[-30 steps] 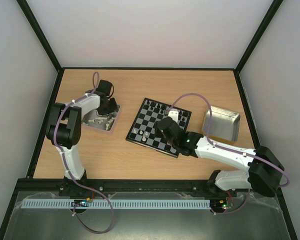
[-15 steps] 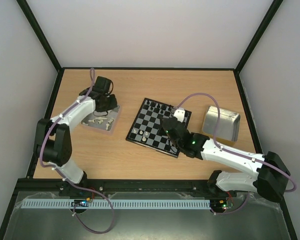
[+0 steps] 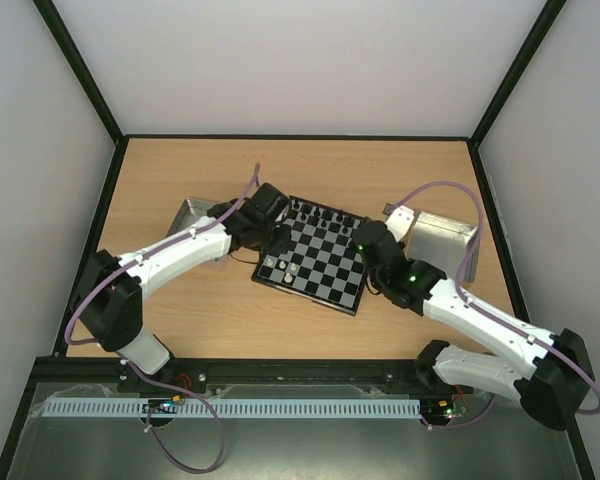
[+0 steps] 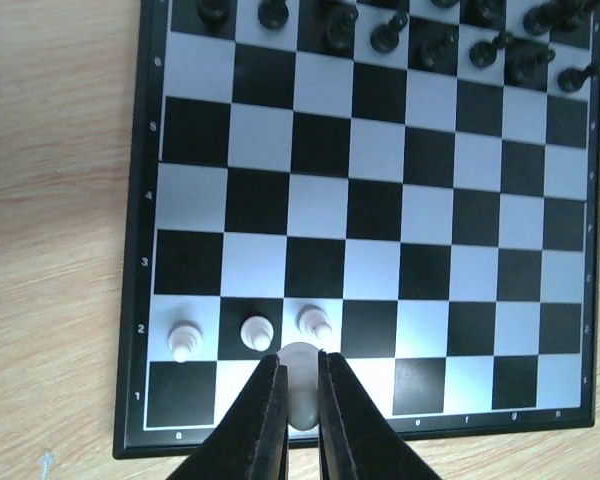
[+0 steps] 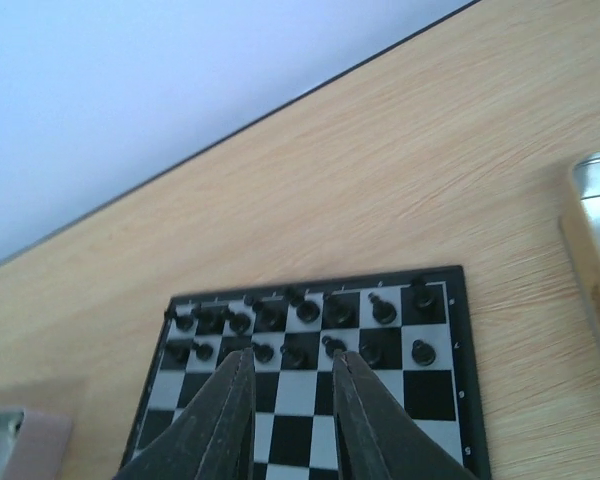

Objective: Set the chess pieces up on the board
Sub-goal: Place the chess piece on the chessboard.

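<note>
Wooden table (image 3: 180, 320), board (image 3: 325, 262) at its middle.
Over the board's near row the left gripper (image 4: 293, 400) is clenched on a cream-white piece (image 4: 300, 365) beside three white pawns (image 4: 252, 332); the right gripper (image 5: 292, 400) hangs parted and empty by the board's right edge, black pieces (image 5: 330, 315) along the far rows.

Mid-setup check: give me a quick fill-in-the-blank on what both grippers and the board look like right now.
1. The left gripper is shut on a ___ chess piece.
2. ___ white pawns stand in the board's second row.
3. The right gripper has its jaws apart with ___ between them.
4. The pieces crowding the rows opposite the pawns are ___.

Missing words: white; Three; nothing; black.
</note>
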You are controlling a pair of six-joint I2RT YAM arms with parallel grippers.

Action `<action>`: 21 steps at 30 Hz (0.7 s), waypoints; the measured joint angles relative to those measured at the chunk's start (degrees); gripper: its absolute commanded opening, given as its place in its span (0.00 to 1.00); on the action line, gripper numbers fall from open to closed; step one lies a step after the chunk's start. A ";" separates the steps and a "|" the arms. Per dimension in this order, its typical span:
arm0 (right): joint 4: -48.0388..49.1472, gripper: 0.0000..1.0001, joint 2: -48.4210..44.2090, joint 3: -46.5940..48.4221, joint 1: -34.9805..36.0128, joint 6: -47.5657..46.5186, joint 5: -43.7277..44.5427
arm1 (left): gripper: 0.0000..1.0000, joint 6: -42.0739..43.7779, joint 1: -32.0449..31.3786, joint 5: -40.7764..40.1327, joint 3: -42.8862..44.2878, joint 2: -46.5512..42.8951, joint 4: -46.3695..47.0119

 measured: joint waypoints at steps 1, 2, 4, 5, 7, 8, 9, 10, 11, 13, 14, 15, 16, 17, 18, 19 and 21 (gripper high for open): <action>-0.68 0.21 -0.74 -0.02 -0.55 0.63 0.68 | 0.09 -0.24 -0.81 -0.42 0.00 0.20 -0.33; -1.22 0.21 -1.60 -0.04 -1.05 1.31 1.29 | 0.09 -0.42 -1.38 -0.76 0.00 0.39 -0.52; -2.05 0.21 -3.28 -0.22 -1.68 2.67 2.27 | 0.09 -0.63 -2.95 -1.51 0.02 1.01 -1.05; -2.34 0.21 -4.11 -0.46 -1.86 3.28 2.67 | 0.09 -0.70 -3.54 -1.88 0.02 1.36 -1.22; -2.71 0.21 -5.16 -0.90 -1.97 4.31 3.21 | 0.09 -0.83 -5.11 -2.40 0.22 2.16 -1.57; -2.80 0.21 -5.44 -1.14 -1.99 4.74 3.37 | 0.09 -0.87 -6.10 -2.62 0.48 2.69 -1.70; -2.93 0.21 -5.60 -1.38 -1.99 5.18 3.45 | 0.09 -0.87 -7.28 -2.73 0.94 3.43 -1.90; -2.99 0.21 -5.62 -1.62 -1.99 5.53 3.43 | 0.09 -0.90 -8.22 -2.80 1.33 4.15 -1.90; -3.08 0.21 -5.62 -1.81 -1.99 5.75 3.41 | 0.09 -0.90 -9.22 -2.82 1.81 5.05 -1.92; -3.19 0.21 -5.62 -2.16 -1.99 6.12 3.39 | 0.09 -0.96 -10.80 -2.82 2.64 6.97 -1.88; -3.26 0.21 -5.62 -2.27 -1.99 6.32 3.37 | 0.09 -1.05 -11.52 -2.84 3.17 8.02 -2.08; -3.32 0.21 -5.62 -2.43 -1.99 6.51 3.37 | 0.09 -1.07 -12.20 -2.97 3.87 9.20 -2.29; -3.34 0.21 -5.62 -2.49 -1.99 6.62 3.34 | 0.09 -1.09 -12.74 -3.19 4.52 10.38 -2.34; -3.34 0.21 -5.60 -2.56 -1.99 6.73 3.32 | 0.09 -1.18 -13.22 -3.52 5.22 11.65 -2.45; -3.34 0.21 -5.62 -2.60 -1.99 6.82 3.32 | 0.09 -1.27 -13.51 -3.87 5.73 12.55 -2.51; -3.32 0.21 -5.62 -2.67 -1.99 6.86 3.30 | 0.09 -1.33 -13.81 -4.26 6.21 13.51 -2.64; -3.34 0.21 -5.62 -2.82 -1.99 7.04 3.30 | 0.09 -1.53 -14.10 -4.90 6.75 14.97 -2.73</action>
